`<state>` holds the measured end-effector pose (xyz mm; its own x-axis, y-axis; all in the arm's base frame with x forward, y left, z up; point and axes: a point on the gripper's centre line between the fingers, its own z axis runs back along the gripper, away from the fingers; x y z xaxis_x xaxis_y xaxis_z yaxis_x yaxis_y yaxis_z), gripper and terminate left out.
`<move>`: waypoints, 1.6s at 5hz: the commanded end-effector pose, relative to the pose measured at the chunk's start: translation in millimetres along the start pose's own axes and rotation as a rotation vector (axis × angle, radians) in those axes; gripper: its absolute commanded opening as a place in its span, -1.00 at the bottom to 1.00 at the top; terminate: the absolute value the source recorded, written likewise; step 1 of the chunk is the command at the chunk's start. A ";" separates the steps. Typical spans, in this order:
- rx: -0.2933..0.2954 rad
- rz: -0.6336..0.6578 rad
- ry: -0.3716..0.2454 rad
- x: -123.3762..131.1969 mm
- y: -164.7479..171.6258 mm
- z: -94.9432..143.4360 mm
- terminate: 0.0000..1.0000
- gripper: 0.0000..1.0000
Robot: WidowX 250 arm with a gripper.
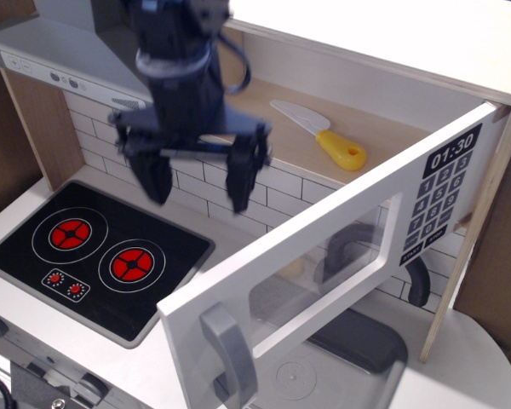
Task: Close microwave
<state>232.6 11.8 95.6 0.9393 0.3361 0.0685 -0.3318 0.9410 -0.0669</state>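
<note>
Overhead, the dark arm comes down from the top of the frame, wrist roughly vertical, pincer (200,181) pointing down. Fingers spread wide, nothing between them. Left-hand finger (156,176) and right-hand finger (243,177) hang at about the same height, tips in front of the white tiled back wall (272,189). Slight motion blur on the arm body.

Microwave (341,128): open wooden cavity behind and to the right of the pincer, floor level with the fingers' upper parts. Its white door (324,247) stands swung out wide, hinged at the far right, its free edge reaching toward the camera, below and right of the pincer. Clear window in the door; grey bar handle (230,349) at the free end, well below the pincer. Black keypad (439,196) with white digits 01:30 near the hinge side, far right of the pincer.

Inside the cavity, right of the pincer: toy knife (319,134), white blade, yellow handle, lying flat.

Below and left of the pincer: black hob (94,256) with two red rings. Up and left: grey slanted range hood (60,55).

Open air between fingertips and the door's top edge; pincer and door apart. Bare white counter (238,239) shows directly under the pincer, between hob and door.
</note>
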 end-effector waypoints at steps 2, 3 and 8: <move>-0.098 0.012 -0.186 20.6 -72.2 52.9 -1.00 1.00; -0.177 -0.080 -0.207 11.1 -95.3 56.0 -1.00 1.00; -0.050 -0.138 -0.188 -6.3 -87.9 13.6 -1.00 1.00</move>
<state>255.4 -76.2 104.6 0.9515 0.1932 0.2393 -0.1783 0.9805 -0.0828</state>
